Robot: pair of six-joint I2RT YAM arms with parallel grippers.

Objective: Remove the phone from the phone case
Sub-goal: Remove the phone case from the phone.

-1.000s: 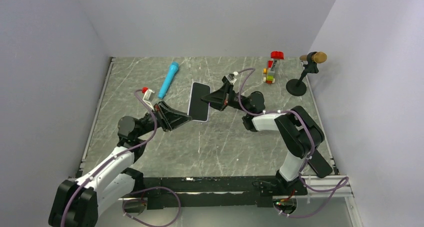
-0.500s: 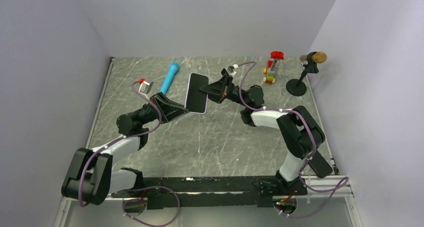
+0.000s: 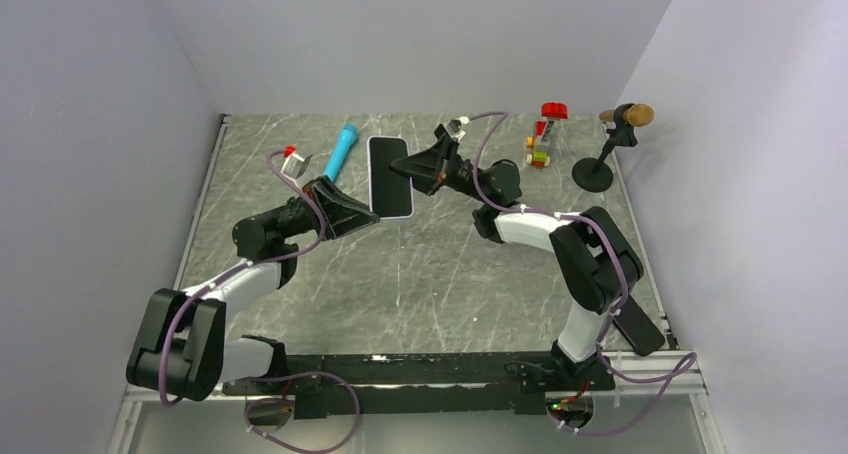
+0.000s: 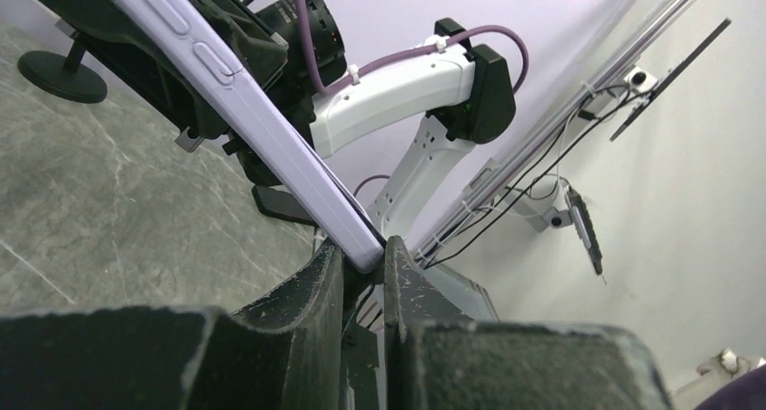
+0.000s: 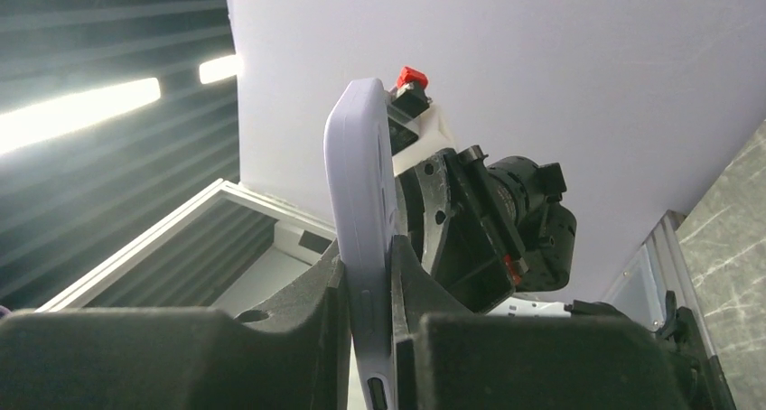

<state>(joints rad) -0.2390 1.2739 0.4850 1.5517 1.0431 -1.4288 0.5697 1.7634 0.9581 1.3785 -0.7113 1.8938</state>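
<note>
Thin pale lilac-grey phone case point(image 4: 271, 137), black glass phone point(image 3: 390, 172) seated inside, hangs between the arms: left gripper point(image 4: 363, 258) jaws pinch its corner, right gripper point(image 5: 366, 267) jaws pinch a long edge; looks light, shell bendy, glass slippery, so I'd peel at a free corner.

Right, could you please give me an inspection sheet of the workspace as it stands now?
Surface: grey marbled table, no spills seen.
Job's things: phone case with the phone inside, held off the table between the two arms.
Clutter: blue tube, coloured brick toy and microphone on a stand, all towards the far edge.
Grippers: left gripper and right gripper are each shut on an edge of the case.
Cables: purple cables run along both arms.
Surroundings: plain pale walls on three sides.
</note>
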